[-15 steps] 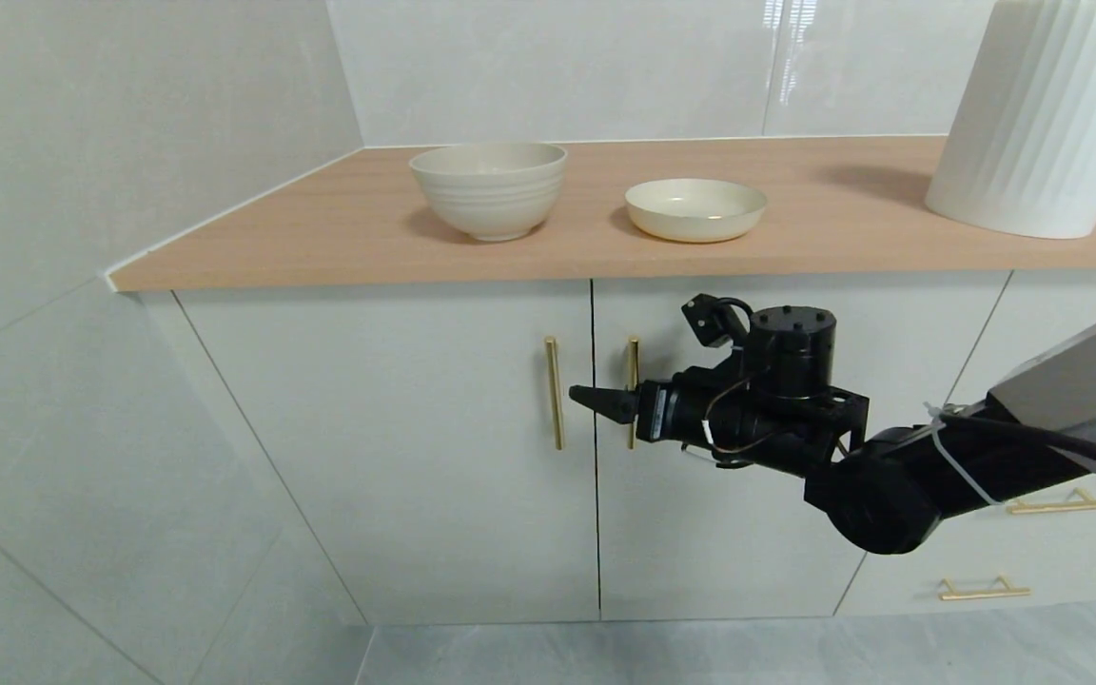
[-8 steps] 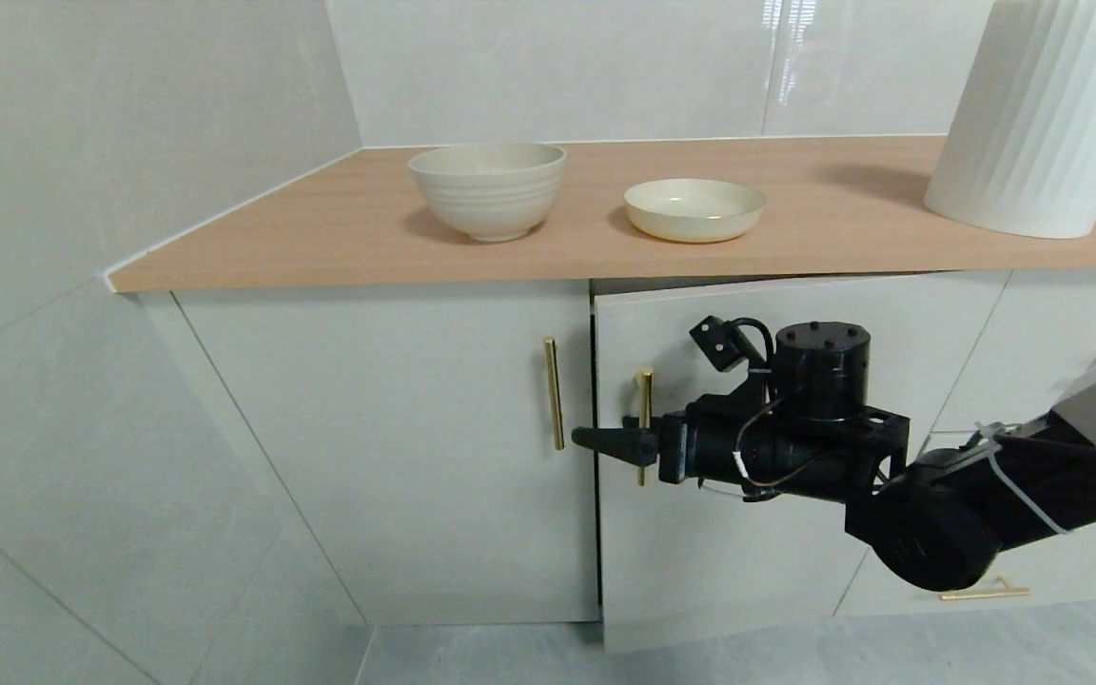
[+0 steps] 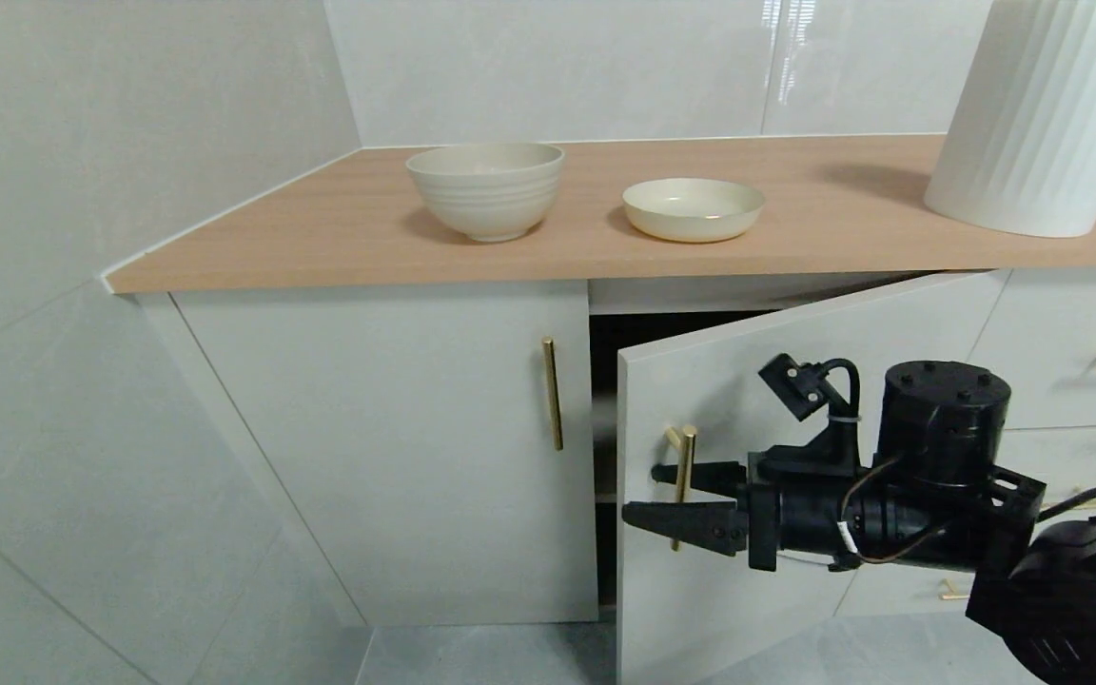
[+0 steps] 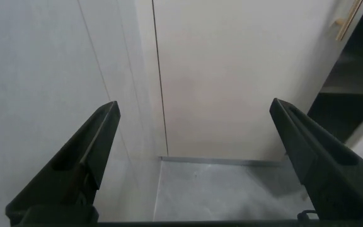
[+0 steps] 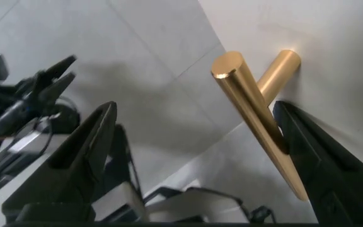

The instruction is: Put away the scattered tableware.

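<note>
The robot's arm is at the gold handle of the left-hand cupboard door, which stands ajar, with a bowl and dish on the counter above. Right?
Not quite: the head view shows the right-hand door ajar, the right gripper at its gold handle; the left-hand door is shut. The bowl and dish are on the counter.

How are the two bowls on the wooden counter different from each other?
The deep, ribbed, grey-beige bowl stands tall; the shallow cream dish is low. The bowl's outside has ridges; the dish's is smooth. The bowl sits nearer the corner wall than the dish. Both stand upright on the wooden counter.
</note>
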Available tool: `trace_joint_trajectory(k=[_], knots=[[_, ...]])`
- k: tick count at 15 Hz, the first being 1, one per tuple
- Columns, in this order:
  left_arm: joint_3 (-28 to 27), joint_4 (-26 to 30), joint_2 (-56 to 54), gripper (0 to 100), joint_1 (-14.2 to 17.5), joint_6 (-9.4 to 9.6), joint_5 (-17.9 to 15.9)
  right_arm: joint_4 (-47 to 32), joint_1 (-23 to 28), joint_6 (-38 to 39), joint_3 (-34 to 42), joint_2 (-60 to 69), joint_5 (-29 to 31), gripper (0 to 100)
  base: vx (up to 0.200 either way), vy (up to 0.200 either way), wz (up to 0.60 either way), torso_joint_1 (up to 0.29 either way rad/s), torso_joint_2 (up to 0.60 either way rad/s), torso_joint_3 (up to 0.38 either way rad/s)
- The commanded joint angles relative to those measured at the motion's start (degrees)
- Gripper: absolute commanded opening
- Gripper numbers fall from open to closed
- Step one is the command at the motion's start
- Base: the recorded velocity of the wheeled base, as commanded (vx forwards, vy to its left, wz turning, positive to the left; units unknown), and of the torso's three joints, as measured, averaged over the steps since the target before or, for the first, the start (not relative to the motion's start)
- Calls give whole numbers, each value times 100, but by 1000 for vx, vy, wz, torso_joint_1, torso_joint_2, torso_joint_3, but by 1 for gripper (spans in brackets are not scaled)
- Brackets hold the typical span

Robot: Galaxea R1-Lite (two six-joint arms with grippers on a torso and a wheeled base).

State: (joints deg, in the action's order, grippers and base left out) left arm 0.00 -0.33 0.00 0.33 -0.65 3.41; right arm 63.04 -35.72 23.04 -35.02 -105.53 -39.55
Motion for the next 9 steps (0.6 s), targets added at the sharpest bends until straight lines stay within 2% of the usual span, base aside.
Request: trace_joint_trajectory(k=[1, 5, 6, 7, 8, 9], knots=[[0, -2, 0, 100, 2, 21, 1, -2, -5, 8, 365, 349, -106, 100, 0, 0, 0, 0, 0, 0], [-62, -64, 0, 100, 2, 390, -60, -2, -5, -1, 751, 560, -554, 100, 0, 0, 0, 0, 0, 0], [-554, -29, 44, 100, -15, 486, -368, 7, -5, -10, 874, 569, -554, 100, 0, 0, 0, 0, 0, 0], [-905, 94, 220, 100, -59, 495, -719, 7, -5, -10, 954, 569, -554, 100, 0, 0, 0, 0, 0, 0], [-1661, 525, 817, 100, -94, 495, -1343, 16, -5, -36, 1103, 613, -554, 100, 0, 0, 0, 0, 0, 0], [-2136, 692, 1371, 100, -94, 504, -1651, 16, -5, -98, 1182, 622, -554, 100, 0, 0, 0, 0, 0, 0]])
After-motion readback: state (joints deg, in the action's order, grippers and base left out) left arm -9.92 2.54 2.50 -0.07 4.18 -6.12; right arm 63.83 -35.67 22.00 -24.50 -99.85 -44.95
